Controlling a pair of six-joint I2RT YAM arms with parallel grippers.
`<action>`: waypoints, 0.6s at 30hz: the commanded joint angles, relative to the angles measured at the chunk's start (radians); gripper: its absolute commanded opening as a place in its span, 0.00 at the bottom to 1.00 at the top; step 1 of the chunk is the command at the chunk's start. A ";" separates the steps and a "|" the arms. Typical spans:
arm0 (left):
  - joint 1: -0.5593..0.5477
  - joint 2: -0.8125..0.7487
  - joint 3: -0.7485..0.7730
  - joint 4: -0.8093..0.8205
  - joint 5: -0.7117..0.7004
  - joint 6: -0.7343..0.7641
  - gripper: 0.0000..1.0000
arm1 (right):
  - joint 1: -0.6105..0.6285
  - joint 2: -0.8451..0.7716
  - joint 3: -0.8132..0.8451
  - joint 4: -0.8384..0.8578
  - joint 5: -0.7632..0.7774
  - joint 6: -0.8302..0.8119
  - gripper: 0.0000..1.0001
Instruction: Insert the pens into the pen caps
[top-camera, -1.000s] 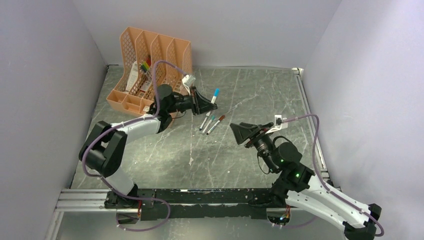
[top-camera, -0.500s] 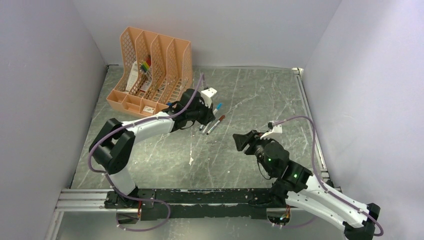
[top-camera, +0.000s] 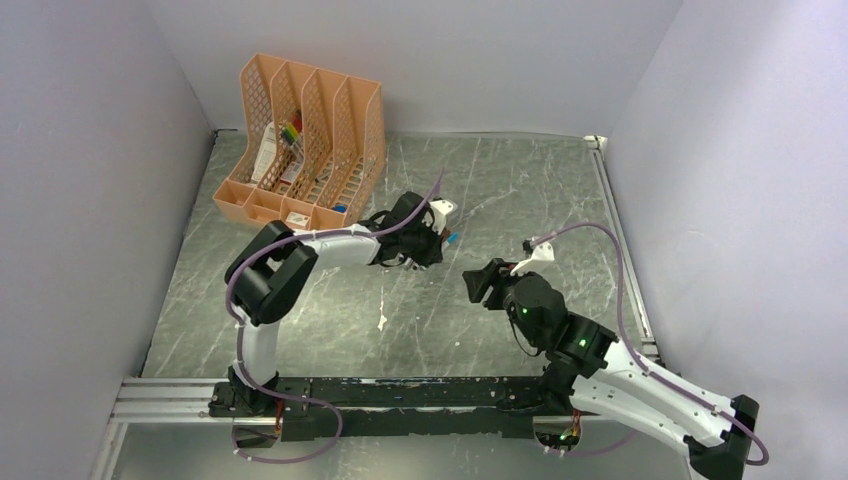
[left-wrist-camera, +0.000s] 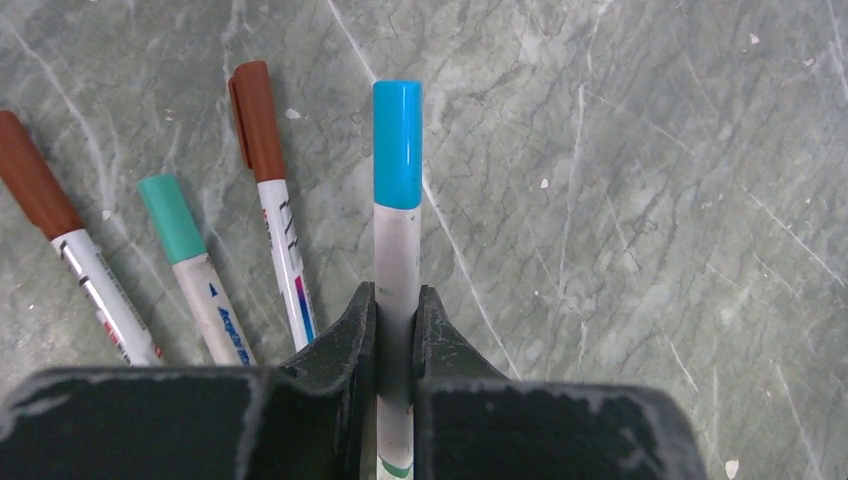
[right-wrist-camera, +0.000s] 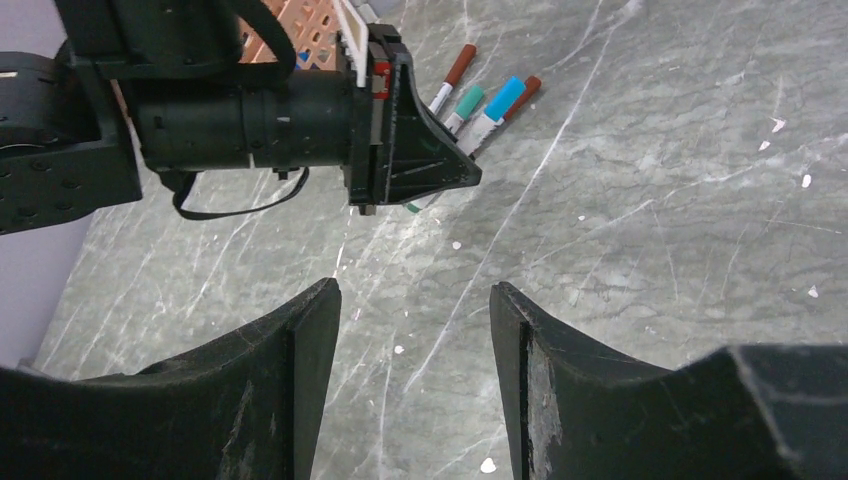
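Left pincer (left-wrist-camera: 396, 305) is clamping shut on a blue-capped pen (left-wrist-camera: 397, 255), lower middle of the left wrist view. Its fingers (left-wrist-camera: 345, 335) are pressing both sides of the white barrel. Blue cap (left-wrist-camera: 397, 145) is sitting on the pen's far end, pointing at the top of the frame. Cannot tell whether the held pen is touching the counter (left-wrist-camera: 640, 200) or hanging just above it.

3 more pens are lying on the counter left of the held one, fanning out:
- Brown-capped pen (left-wrist-camera: 275, 230) is lying just beside it.
- Teal-capped pen (left-wrist-camera: 195, 270) is lying next to that.
- Second brown-capped pen (left-wrist-camera: 70, 255) is running off the left edge.

All 3 are wearing their caps.

Right pincer (right-wrist-camera: 412, 295) is standing partly open and gripping nothing. Its 2 fingers are hanging over bare counter at the bottom of the right wrist view. It is facing the left pincer, which is filling the upper left of that view, with the 4 pens showing at top centre.

In the top view both pincers are sitting near the middle of the frame, left one just left of the right one, near each other but apart.

Orange file rack (top-camera: 300, 120) is standing in the upper left of the top view against the back wall. A bundle of coloured markers (top-camera: 290, 132) is sticking up in 1 of its slots.
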 joint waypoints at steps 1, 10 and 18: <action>-0.012 0.041 0.059 -0.008 0.031 0.013 0.16 | 0.002 -0.022 0.012 -0.023 0.012 -0.001 0.56; -0.019 0.117 0.138 -0.068 -0.002 0.033 0.33 | 0.002 -0.047 0.013 -0.064 0.022 0.010 0.56; -0.039 0.061 0.133 -0.052 -0.059 0.031 0.33 | 0.003 -0.052 0.010 -0.070 0.023 0.016 0.56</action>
